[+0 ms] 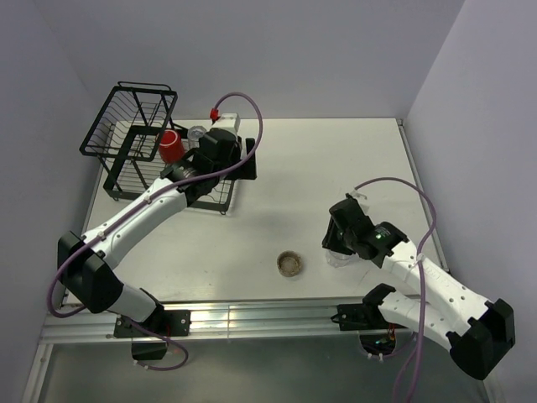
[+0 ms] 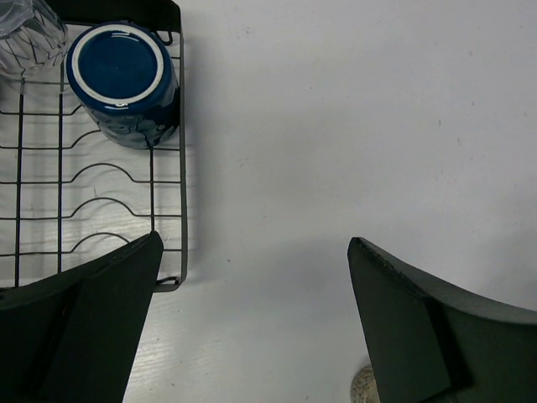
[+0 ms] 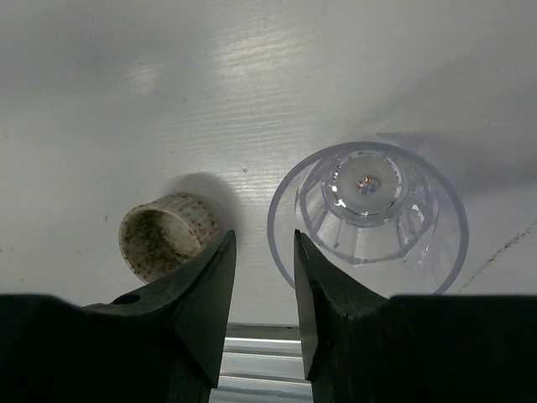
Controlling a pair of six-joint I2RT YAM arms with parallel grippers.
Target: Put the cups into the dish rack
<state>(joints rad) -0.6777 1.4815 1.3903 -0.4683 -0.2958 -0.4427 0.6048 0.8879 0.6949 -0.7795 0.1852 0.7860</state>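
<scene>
The black wire dish rack (image 1: 147, 86) stands at the far left. In it are a red mug (image 1: 171, 147), a clear glass (image 1: 198, 133) (image 2: 25, 38) and a dark blue mug (image 2: 122, 80), which sits bottom-up on the tray (image 2: 183, 168). My left gripper (image 1: 235, 159) (image 2: 254, 242) hangs wide open over bare table just right of the rack's corner. A second clear tumbler (image 3: 369, 206) (image 1: 340, 259) stands on the table at the near right. My right gripper (image 3: 263, 235) (image 1: 338, 243) is over its near-left rim, jaws partly apart. One finger (image 3: 336, 311) overlaps the rim, and table shows in the gap.
A small speckled beige cup (image 1: 289, 264) (image 3: 164, 235) sits on the table left of the tumbler, beside my right gripper's left finger (image 3: 189, 302). The metal rail (image 1: 252, 315) of the table's near edge lies just below. Walls close in at left, back and right.
</scene>
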